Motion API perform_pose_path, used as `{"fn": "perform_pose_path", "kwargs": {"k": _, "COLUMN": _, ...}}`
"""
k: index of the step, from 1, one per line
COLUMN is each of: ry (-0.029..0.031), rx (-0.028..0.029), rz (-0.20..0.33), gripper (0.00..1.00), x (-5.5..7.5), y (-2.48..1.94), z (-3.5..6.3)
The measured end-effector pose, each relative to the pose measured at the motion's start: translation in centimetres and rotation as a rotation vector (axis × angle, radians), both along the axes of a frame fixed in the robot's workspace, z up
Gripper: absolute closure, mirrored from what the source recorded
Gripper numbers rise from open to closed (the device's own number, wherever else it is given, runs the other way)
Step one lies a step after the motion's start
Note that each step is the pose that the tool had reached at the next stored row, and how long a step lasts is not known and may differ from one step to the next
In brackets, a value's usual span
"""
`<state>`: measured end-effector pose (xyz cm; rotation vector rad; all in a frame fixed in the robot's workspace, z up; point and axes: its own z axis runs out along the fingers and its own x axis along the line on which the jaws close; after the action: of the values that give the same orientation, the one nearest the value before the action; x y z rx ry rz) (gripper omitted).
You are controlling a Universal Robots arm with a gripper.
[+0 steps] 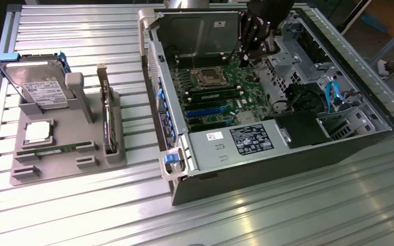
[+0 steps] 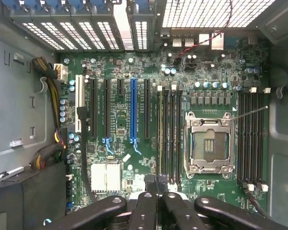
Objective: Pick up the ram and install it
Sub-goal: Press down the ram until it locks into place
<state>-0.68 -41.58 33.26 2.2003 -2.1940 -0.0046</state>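
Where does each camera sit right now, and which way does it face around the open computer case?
Exterior view: high above the ribbed metal table, looking obliquely down on the open black computer case and the grey plastic parts holder; the dark robot arm reaches into the case.
Wrist view: on the wrist inside the case, facing the green motherboard head-on; the shut black gripper shows.
Shared: the motherboard and its square silver processor socket.

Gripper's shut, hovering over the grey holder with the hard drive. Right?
No. The gripper is shut, but hovers over the motherboard in the open PC case, not the grey holder with the hard drive; the exterior view shows it.
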Motion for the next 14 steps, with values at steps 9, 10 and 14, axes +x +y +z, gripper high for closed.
{"fn": "perform_pose_path", "kwargs": {"k": 9, "ry": -0.0014, "rx": 0.0000, "rz": 0.000, "gripper": 0.89, "x": 0.3, "y": 0.00, "z": -0.02}}
{"fn": "perform_pose_path", "kwargs": {"k": 10, "ry": -0.0013, "rx": 0.0000, "rz": 0.000, "gripper": 0.89, "x": 0.5, "y": 0.00, "z": -0.03}}
{"fn": "perform_pose_path", "kwargs": {"k": 14, "ry": -0.0014, "rx": 0.0001, "rz": 0.000, "gripper": 0.89, "x": 1.3, "y": 0.00, "z": -0.03}}
